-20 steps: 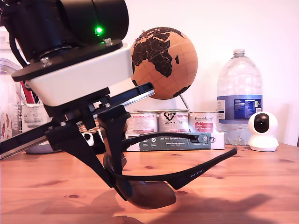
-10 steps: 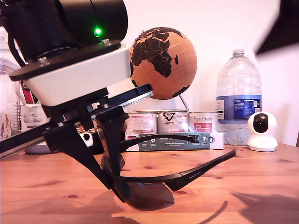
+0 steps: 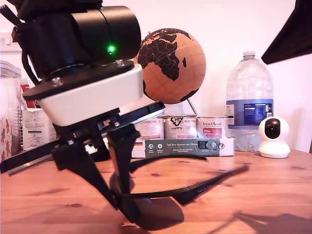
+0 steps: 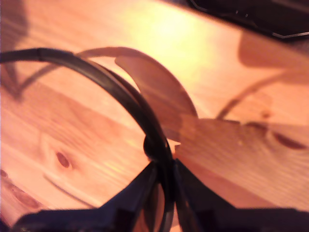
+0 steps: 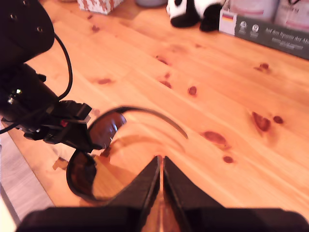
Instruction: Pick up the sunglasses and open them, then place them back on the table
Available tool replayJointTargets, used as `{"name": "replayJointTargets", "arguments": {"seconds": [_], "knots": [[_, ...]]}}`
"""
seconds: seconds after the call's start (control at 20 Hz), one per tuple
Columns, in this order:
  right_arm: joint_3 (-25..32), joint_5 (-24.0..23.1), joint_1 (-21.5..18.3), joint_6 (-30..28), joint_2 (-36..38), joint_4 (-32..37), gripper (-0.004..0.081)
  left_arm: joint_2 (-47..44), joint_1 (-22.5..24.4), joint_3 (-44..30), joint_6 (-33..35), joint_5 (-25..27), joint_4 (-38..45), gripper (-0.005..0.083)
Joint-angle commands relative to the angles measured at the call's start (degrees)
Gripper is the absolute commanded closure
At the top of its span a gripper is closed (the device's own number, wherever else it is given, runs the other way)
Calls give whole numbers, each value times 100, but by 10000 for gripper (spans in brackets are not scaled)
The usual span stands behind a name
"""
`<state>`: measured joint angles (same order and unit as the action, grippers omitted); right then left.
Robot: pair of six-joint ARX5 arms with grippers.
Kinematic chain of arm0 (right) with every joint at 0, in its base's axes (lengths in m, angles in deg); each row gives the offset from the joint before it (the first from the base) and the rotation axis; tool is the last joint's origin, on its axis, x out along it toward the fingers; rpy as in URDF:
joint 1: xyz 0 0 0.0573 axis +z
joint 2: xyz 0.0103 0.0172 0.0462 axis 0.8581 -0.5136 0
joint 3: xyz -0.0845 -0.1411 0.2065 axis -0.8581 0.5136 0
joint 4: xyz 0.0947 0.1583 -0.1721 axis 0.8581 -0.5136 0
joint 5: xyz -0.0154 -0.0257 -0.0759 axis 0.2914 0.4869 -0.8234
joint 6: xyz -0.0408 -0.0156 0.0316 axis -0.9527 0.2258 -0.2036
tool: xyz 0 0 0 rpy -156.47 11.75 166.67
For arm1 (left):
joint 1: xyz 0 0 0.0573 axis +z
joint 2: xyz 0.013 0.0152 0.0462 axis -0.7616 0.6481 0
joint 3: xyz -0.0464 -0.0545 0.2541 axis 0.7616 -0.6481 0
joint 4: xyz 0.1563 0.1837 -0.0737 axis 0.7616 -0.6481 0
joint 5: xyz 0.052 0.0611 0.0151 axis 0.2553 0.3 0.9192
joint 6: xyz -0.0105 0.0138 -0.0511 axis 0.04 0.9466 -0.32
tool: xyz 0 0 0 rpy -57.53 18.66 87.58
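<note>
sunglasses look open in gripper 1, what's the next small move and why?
Probably lower my first gripper a little further, then open it. It is clamped on the frame of the black wraparound sunglasses with dark lenses, both slim arms are spread wide, and the lens hangs just above the orange-brown pine table. My second gripper is shut, holding nothing.

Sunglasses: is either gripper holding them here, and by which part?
My first gripper grips the sunglasses by the frame's front, jaws pinching it. My second gripper is shut, holding nothing.
</note>
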<state>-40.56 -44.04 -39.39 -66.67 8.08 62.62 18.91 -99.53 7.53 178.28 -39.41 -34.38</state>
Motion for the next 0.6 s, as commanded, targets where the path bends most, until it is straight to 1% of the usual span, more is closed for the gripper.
{"name": "replayJointTargets", "arguments": {"seconds": [0.0, 0.05, 0.25, 0.35, 0.55], "knots": [[-35, 11, 94, 7, -20, 22, 780, 210, 9, -107, -28, 44, -24, 498], [-35, 11, 125, 7, -22, 22, 780, 210, 9, -107, -31, 114, -26, 481], [-35, 24, 208, 7, -22, 22, 780, 208, 7, 85, -28, 170, -120, 491], [-35, 24, 210, 9, -22, 20, 781, 208, 7, 345, -26, 168, -328, 585], [-35, 26, 210, 9, -22, 17, 781, 208, 13, 861, -44, 177, -706, 684]]}}
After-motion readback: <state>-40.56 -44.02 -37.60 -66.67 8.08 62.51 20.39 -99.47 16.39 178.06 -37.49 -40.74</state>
